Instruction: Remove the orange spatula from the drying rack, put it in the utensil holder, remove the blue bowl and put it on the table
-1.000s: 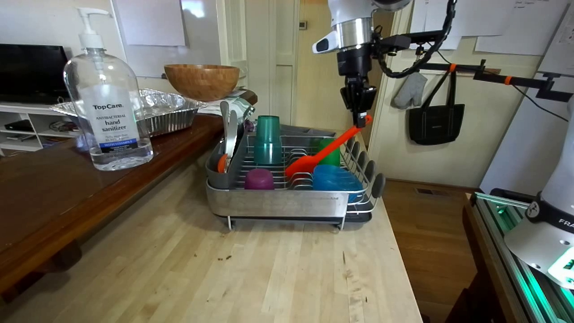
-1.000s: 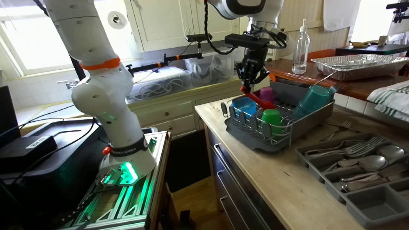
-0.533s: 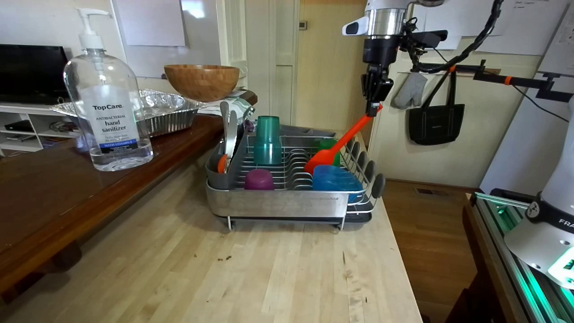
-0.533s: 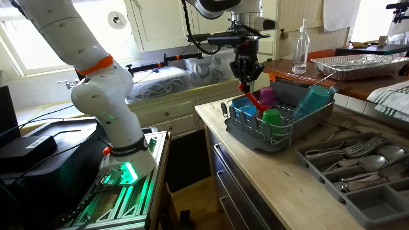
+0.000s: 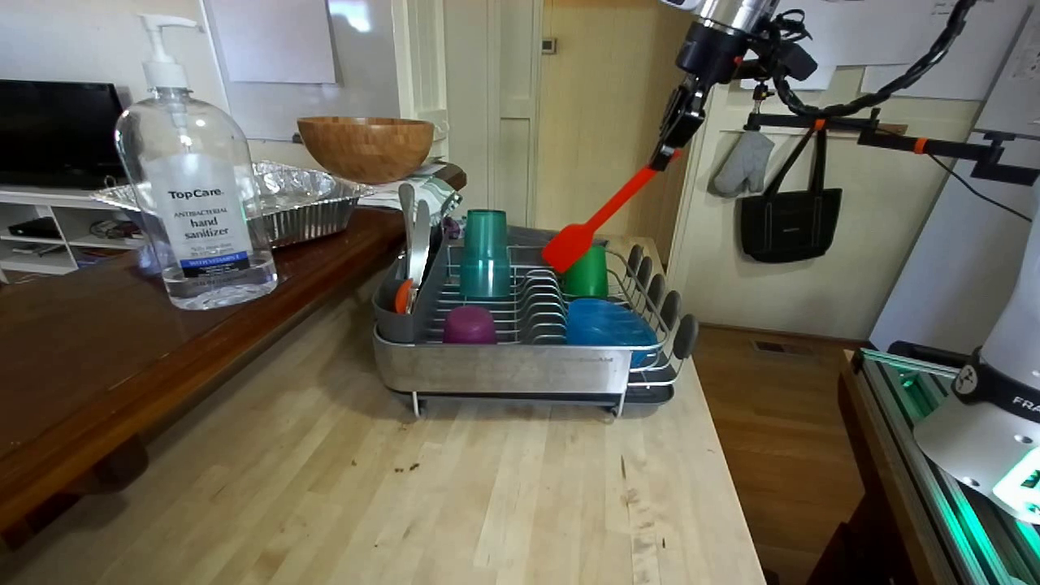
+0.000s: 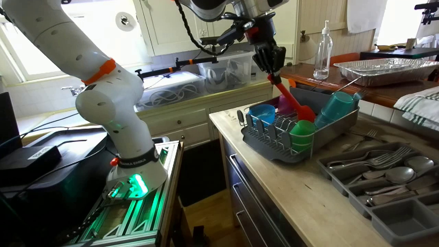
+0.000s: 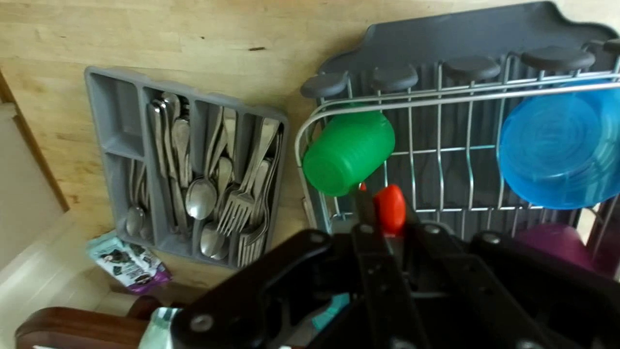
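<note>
Gripper (image 5: 662,158) clamped on handle end of red-orange spatula (image 5: 609,210), held above drying rack (image 5: 504,370). Long axis slants; blade (image 5: 567,246) low, aimed away fr. robot base (image 5: 967,463), toward rack side w/ grey utensil caddy (image 5: 396,327) (prob. target). Blade & caddy apart. Next: likely carry across, steepen b4 insertion. Blade touching green cup (image 5: 588,276)? Can't tell.

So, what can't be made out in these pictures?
Wrist view: blade of the orange spatula, hidden behind the end effector.
Both exterior views: whether that blade touches the green cup; the two meet or overlap there.
Wrist view: part of the blue bowl, cut off by the right edge.
Wrist view: print on the packet, too small and blurred.
</note>
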`<action>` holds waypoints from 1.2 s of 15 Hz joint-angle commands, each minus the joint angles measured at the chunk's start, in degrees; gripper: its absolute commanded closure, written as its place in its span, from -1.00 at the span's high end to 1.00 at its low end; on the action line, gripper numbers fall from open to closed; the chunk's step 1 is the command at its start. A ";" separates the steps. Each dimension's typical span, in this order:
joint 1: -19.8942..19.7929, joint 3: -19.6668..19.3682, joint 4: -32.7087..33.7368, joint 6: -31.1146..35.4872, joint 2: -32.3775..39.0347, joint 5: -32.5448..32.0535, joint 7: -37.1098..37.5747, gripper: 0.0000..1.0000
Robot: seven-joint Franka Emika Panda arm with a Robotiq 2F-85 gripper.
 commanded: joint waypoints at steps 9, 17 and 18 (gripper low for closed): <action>-12.36 4.31 -13.98 11.82 -17.88 -11.94 15.06 -0.94; -11.44 2.03 -13.42 12.51 -17.42 -11.33 12.27 -0.94; -12.47 2.26 -13.33 14.43 -16.86 -12.19 12.84 -0.94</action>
